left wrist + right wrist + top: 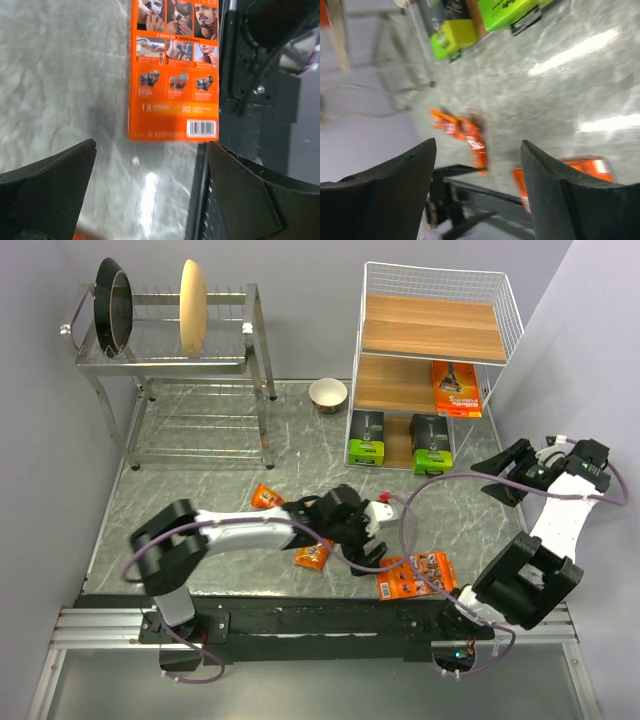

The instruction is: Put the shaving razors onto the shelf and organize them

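The white wire shelf point(508, 310) stands at the back right. Two dark grey boxes with lime-green ends point(367, 437) point(432, 444) stand on its bottom board, and an orange card point(455, 390) lies on the middle board. A second flat orange card point(415, 575) lies on the table near the front edge. One narrow orange blister pack point(268, 498) lies left of centre, and another point(313, 555) is partly under my left arm. My left gripper point(372, 552) point(150, 190) is open and empty, just short of the flat card point(175, 75). My right gripper point(505, 475) point(477, 190) is open and empty, raised right of the shelf.
A steel dish rack point(170, 360) with plates stands at the back left. A small bowl point(328, 394) sits beside the shelf. The black base rail point(250, 100) runs along the table's near edge, right beside the flat card.
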`<state>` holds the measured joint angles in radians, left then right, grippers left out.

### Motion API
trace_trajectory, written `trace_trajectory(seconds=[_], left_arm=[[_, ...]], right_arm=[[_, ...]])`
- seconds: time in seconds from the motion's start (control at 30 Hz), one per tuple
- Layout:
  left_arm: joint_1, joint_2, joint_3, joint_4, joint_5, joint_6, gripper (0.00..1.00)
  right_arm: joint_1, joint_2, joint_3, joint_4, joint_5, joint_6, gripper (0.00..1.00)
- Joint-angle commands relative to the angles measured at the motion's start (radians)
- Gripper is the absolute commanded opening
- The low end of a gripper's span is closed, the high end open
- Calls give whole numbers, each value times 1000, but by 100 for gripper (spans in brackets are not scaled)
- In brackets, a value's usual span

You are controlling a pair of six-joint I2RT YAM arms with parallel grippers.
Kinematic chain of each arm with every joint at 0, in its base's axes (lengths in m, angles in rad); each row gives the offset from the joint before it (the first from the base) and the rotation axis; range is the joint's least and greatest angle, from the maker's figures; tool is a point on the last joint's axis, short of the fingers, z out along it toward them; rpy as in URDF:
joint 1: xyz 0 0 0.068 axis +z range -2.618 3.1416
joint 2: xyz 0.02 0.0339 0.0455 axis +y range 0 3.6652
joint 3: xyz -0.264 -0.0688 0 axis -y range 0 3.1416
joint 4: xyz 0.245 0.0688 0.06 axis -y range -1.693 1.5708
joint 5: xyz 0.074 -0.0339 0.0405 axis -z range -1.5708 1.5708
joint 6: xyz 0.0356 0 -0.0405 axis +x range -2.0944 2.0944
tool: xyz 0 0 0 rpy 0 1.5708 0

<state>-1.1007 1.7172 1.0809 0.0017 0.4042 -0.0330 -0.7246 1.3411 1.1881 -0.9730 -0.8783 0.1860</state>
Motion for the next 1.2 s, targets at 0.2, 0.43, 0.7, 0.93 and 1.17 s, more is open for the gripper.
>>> trace_trajectory(seconds=[0.2, 0.43, 0.7, 0.93, 1.17], left_arm=[[-146, 82, 50, 26, -68, 84, 99], [-208, 119, 68, 5, -211, 102, 99], [-248, 188, 82, 11, -310, 97, 100], [-268, 310, 142, 0, -366, 151, 100], [-289, 466, 237, -92, -490, 139, 100]], right_arm=[[-10, -99, 104, -90, 91, -249, 81], [-12, -137, 94, -98, 64, -261, 81], [-16, -235, 74, -49, 98, -382, 82], [-16, -192, 125, -88, 79, -425, 83], [-18, -109, 278, -245, 2, -635, 83]])
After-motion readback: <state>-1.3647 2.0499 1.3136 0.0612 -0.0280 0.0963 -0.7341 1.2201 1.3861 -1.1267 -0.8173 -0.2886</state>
